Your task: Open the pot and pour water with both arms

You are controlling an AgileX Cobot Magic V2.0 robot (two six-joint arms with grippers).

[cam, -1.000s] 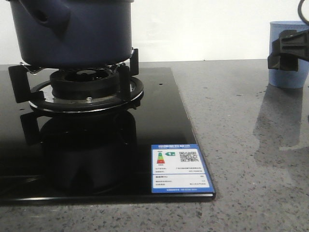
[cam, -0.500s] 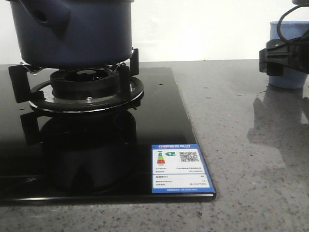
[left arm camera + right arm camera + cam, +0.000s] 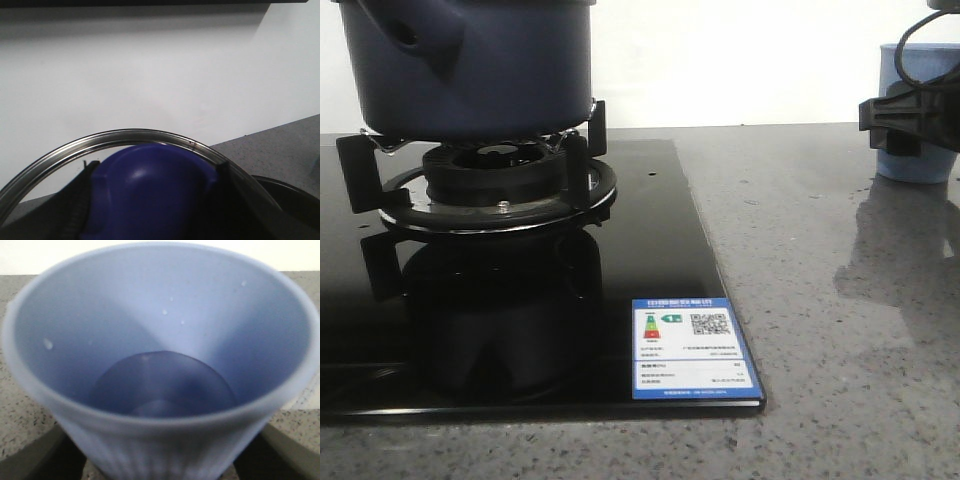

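Note:
The dark navy pot (image 3: pixel 470 70) stands on the burner at the far left, its handle stub (image 3: pixel 420 35) facing me; its top is out of frame. My left gripper (image 3: pixel 150 202) is shut on the blue knob (image 3: pixel 145 175) of a glass lid with a steel rim (image 3: pixel 125 136), which is seen against the white wall. This gripper is out of the front view. My right gripper (image 3: pixel 910 120) is at the pale blue ribbed cup (image 3: pixel 920 165) on the counter at the far right. In the right wrist view the gripper (image 3: pixel 160 467) has a finger on either side of the cup (image 3: pixel 160 340), with a small gap.
The black burner support (image 3: pixel 500 180) sits on a black glass hob (image 3: pixel 650 250) with a blue label sticker (image 3: pixel 690 348) at its near right corner. Grey speckled counter (image 3: pixel 820 300) lies between hob and cup. A white wall is behind.
My right gripper has moved leftward in the front view, further around the cup. The cup and the pot have not moved.

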